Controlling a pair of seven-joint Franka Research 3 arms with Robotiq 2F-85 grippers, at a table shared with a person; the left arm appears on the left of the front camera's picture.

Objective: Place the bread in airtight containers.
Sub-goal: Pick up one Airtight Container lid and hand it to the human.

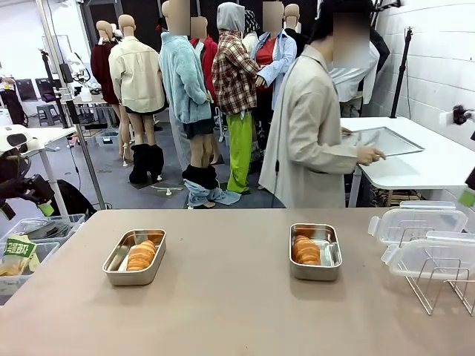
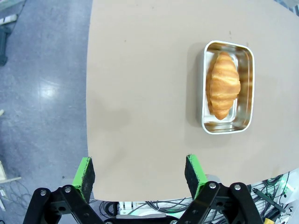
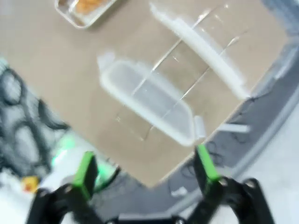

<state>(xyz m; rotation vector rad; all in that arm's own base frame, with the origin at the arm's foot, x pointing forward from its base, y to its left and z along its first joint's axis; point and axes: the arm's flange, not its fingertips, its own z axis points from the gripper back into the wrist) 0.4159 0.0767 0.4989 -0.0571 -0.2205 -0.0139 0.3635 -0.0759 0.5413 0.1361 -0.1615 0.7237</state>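
Evidently the bread [image 1: 141, 255] lies inside both airtight containers [image 1: 332, 257] on the tabletop [image 1: 223, 297]; lidding looks next. Left end effector [image 2: 140, 170] and right end effector [image 3: 145, 163] gape wide, empty; the right, above the clear lids [image 3: 149, 99], should probably descend onto one.

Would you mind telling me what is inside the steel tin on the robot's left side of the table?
A single croissant lies in the open tin. The floor under it is covered and cannot be seen.
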